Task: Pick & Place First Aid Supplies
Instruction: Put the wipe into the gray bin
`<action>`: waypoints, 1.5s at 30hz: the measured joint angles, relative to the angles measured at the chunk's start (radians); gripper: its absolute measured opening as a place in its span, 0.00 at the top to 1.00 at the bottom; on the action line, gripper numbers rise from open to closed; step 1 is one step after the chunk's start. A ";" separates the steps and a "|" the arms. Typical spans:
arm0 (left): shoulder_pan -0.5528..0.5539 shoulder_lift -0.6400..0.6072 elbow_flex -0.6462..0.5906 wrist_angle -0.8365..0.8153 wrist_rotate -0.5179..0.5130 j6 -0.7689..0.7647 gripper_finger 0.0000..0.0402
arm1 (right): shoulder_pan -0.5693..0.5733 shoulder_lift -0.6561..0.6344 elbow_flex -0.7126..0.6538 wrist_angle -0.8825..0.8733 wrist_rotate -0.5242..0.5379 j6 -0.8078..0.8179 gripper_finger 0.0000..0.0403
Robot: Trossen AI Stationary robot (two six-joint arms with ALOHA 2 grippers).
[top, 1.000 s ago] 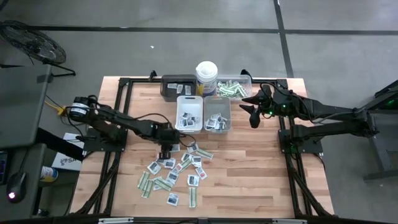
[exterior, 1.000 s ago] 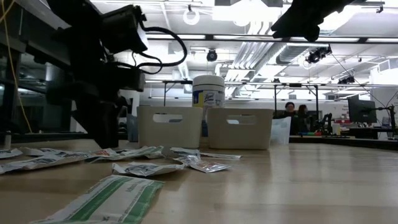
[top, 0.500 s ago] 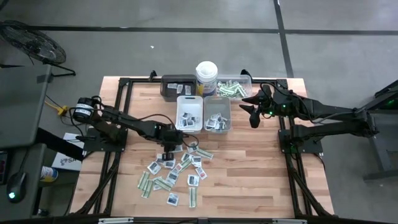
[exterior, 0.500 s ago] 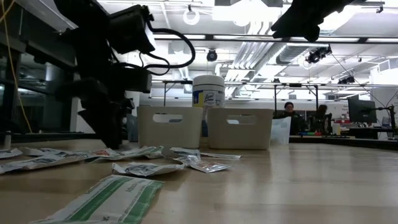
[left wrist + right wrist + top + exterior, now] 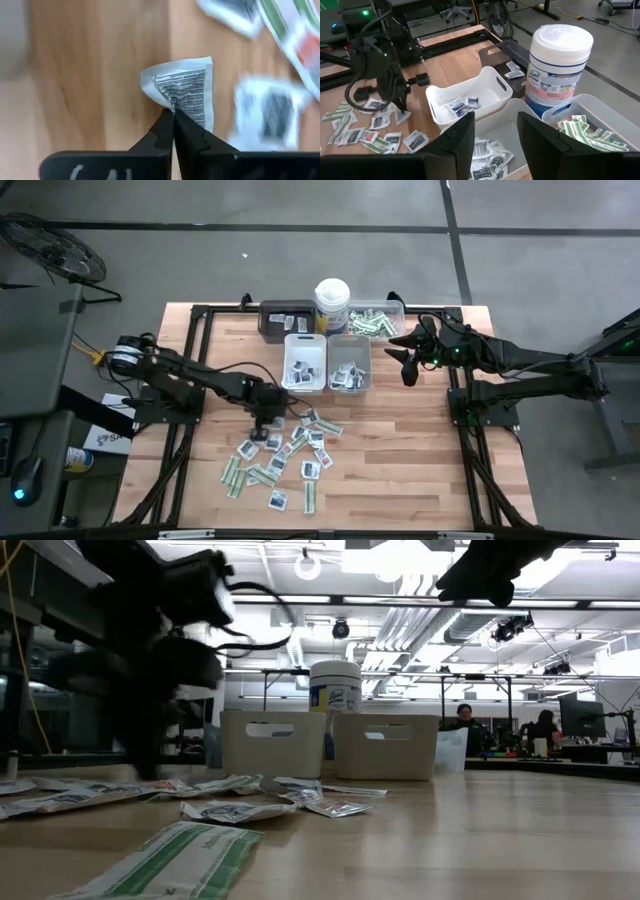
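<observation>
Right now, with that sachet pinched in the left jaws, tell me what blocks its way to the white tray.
Nothing visible does. The left gripper holds the sachet above the loose packets, its jaws shut on one corner. Bare table lies between it and the white tray. The right gripper waits beyond the trays.

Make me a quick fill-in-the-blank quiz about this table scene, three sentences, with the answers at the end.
1. The left gripper is shut on a white ____ printed with dark text.
2. The right gripper waits with its fingers ____, beside the trays.
3. The tall white canister has its lid ____.

Answers: sachet; open; on
</observation>
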 joint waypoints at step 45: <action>0.000 -0.685 0.005 0.959 0.512 0.256 1.00 | 0.000 0.000 0.000 0.001 0.016 -0.011 0.65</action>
